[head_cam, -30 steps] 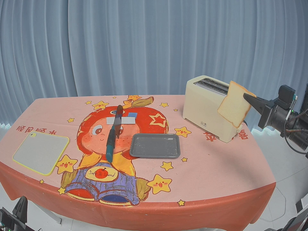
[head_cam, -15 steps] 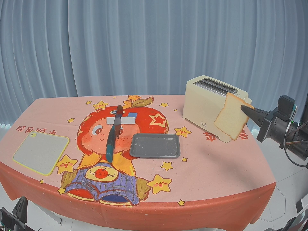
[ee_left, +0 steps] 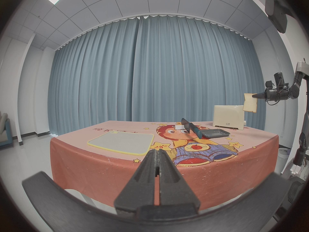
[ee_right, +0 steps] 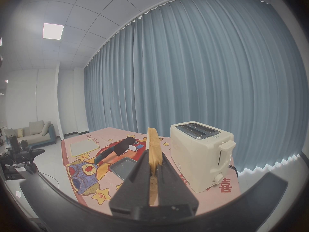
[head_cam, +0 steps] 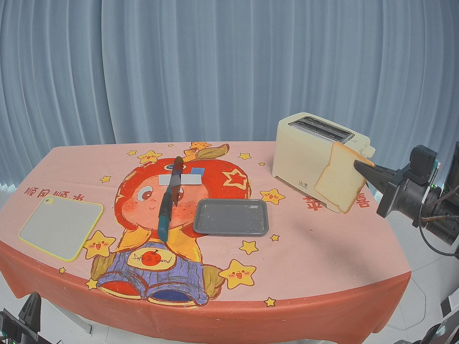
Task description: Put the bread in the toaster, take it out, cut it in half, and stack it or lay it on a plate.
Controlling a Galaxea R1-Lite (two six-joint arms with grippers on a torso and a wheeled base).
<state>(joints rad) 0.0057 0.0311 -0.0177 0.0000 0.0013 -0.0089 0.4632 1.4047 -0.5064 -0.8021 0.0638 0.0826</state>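
Right end effector (head_cam: 358,164): clenched on the top corner of the bread slice (head_cam: 338,185), which hangs tilted below its fingertips.

Change over the last second: slice and end effector have dropped from slot height and drawn back; the bread now hangs in front of the toaster (head_cam: 299,161) wall, clear of the slots.

Reading: probably the toaster step is over and carrying has begun. Cutting not started.

Cutting board (head_cam: 60,225) lies far across the bench (head_cam: 311,259) from this end effector; knife (head_cam: 167,199) and plate (head_cam: 231,233) sit between.

Left end effector (ee_left: 157,155): closed, empty, off the bench edge.
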